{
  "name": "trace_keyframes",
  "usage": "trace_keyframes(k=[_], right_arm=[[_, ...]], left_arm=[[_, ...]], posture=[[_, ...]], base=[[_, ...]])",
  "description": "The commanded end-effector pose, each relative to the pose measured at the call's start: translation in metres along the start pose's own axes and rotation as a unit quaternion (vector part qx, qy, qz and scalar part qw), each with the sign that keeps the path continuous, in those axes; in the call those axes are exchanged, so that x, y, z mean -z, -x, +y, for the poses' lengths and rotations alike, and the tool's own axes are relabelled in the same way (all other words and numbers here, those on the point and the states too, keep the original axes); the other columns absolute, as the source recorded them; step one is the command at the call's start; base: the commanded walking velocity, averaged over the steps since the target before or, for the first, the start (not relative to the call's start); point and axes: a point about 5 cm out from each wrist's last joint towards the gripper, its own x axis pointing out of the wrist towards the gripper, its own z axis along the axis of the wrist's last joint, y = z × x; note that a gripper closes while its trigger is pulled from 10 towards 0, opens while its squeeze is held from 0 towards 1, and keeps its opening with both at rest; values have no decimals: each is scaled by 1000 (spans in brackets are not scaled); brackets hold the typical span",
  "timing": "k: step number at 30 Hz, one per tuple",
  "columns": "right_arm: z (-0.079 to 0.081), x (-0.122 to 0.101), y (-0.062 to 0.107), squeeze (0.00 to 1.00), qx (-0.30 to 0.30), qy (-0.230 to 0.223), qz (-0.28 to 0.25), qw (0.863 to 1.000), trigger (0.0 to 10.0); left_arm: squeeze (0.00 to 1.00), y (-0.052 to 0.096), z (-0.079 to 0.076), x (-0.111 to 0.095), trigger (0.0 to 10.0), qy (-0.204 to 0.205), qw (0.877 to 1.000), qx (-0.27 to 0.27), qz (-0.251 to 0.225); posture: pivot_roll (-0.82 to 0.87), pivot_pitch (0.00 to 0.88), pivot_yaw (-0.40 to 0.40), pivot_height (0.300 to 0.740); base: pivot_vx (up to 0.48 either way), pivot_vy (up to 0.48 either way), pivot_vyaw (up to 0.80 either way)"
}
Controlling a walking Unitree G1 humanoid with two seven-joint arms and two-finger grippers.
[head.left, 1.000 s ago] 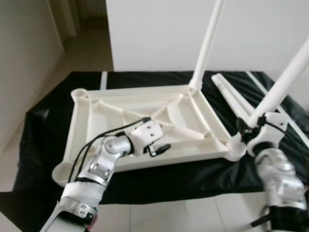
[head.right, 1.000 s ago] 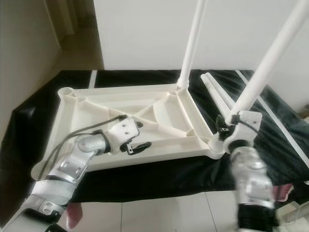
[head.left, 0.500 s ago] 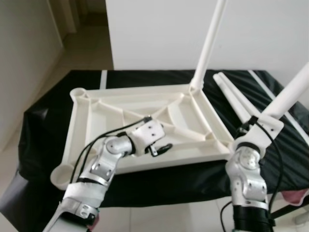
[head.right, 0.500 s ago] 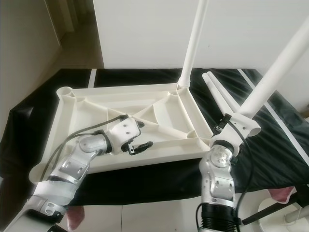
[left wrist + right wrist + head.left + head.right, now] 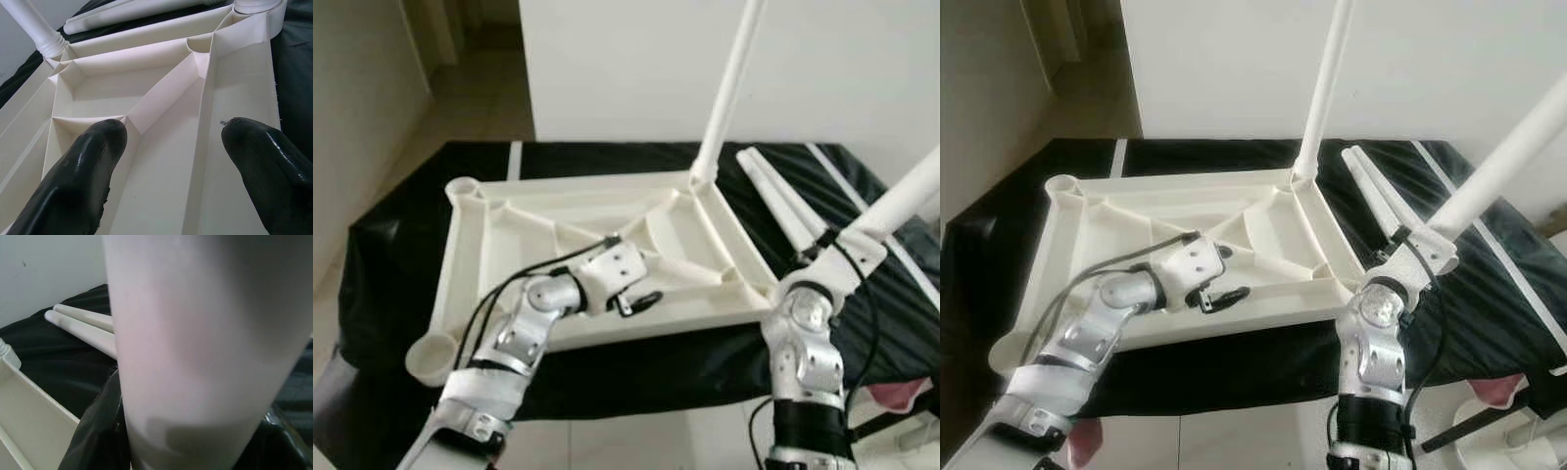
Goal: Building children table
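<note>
The cream tabletop (image 5: 462, 264) lies upside down on a black-covered surface (image 5: 401, 245). One white leg (image 5: 729, 88) stands upright in its far right corner. My right gripper (image 5: 818, 253) is shut on a second leg (image 5: 901, 196) at the near right corner; that leg leans out to the right. The right wrist view has this leg (image 5: 195, 333) close up with black fingers (image 5: 98, 435) on either side. My left gripper (image 5: 641, 299) hovers open over the ribbed underside, fingers (image 5: 98, 161) spread with nothing between them.
Two loose legs (image 5: 773, 191) lie on the black cover right of the tabletop. Empty leg sockets sit at the near left (image 5: 431, 354) and far left (image 5: 462, 186) corners. A white wall stands behind; pale floor tiles lie in front. Something pink (image 5: 901, 397) is at lower right.
My right forearm has swung in under the near right corner, and the held leg now leans lower to the right. The left arm has stayed put.
</note>
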Motion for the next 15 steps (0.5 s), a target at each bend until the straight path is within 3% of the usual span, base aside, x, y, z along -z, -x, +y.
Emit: trace_keyframes(k=[1, 10, 12, 15], right_arm=[[-11, 35, -3, 0, 34, 3, 106, 994, 10000], [-9, 32, -8, 0, 42, 4, 115, 993, 10000], [-8, 29, -12, 0, 36, 28, 100, 994, 10000], [3, 21, -14, 0, -24, 95, 64, 993, 10000]], left_arm=[[0, -1, 4, 1, 10000, 1, 999, -45, 6], [0, 0, 4, 1, 10000, 2, 999, -46, 6], [0, 1, 4, 2, 10000, 2, 999, -46, 7], [0, 2, 3, 2, 10000, 2, 999, -47, 9]], posture=[[19, 0, -18, 740], [25, 0, -18, 740], [26, 0, -19, 740], [28, 0, -19, 740]], base=[[0, 0, 0], [0, 0, 0], [0, 0, 0], [0, 0, 0]])
